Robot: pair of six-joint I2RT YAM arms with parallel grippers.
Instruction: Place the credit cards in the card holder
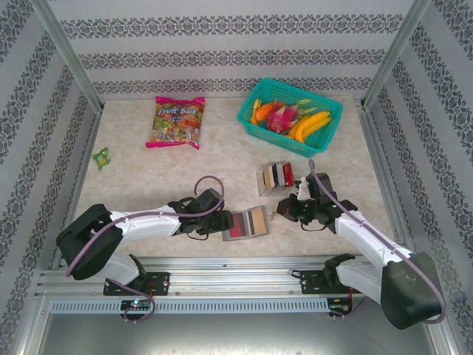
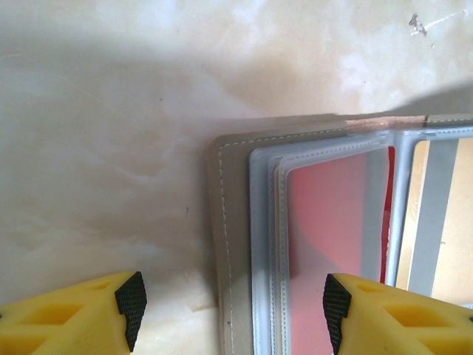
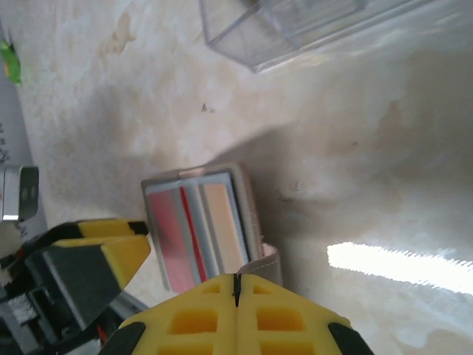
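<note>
Lying open near-centre, dark-gray folding card holder (image 1: 247,222); left wrist view shows red plastic card (image 2: 325,237) sleeved inside. The left gripper (image 2: 233,303) is spread across its left edge; the right gripper (image 3: 236,296) is pressed together beside it. Top view adds clear plastic box (image 1: 261,181) holding credit cards (image 1: 279,174), farther back.

Basket (image 1: 273,137) behind card holder (image 1: 247,222)
</note>
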